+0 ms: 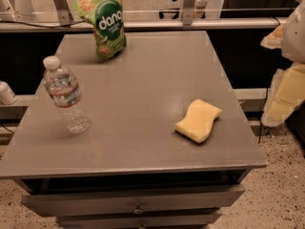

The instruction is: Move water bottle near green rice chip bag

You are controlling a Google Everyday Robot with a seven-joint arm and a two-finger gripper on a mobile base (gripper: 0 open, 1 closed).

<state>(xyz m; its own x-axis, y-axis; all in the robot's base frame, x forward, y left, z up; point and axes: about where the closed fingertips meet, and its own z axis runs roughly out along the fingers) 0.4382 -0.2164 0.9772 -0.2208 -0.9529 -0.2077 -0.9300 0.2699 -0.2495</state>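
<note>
Grey cabinet top (143, 104) carries three items. Gripper (286, 87) hangs off the table at 3 o'clock; it is open. Green rice chip bag (106, 20), glossy, with white "dang" on a dark oval, stands at 11 o'clock. Water bottle (66, 94), clear and ribbed, with a white cap and a red-banded label whose print is unreadable, stands upright at 9 o'clock, well apart from the bag. Yellow wavy sponge (198, 120) lies at 4 o'clock.

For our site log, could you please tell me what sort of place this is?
Probably an office or lab: a grey drawer cabinet, speckled floor, metal railing behind. The gripper hangs at the right edge, beside the cabinet.
</note>
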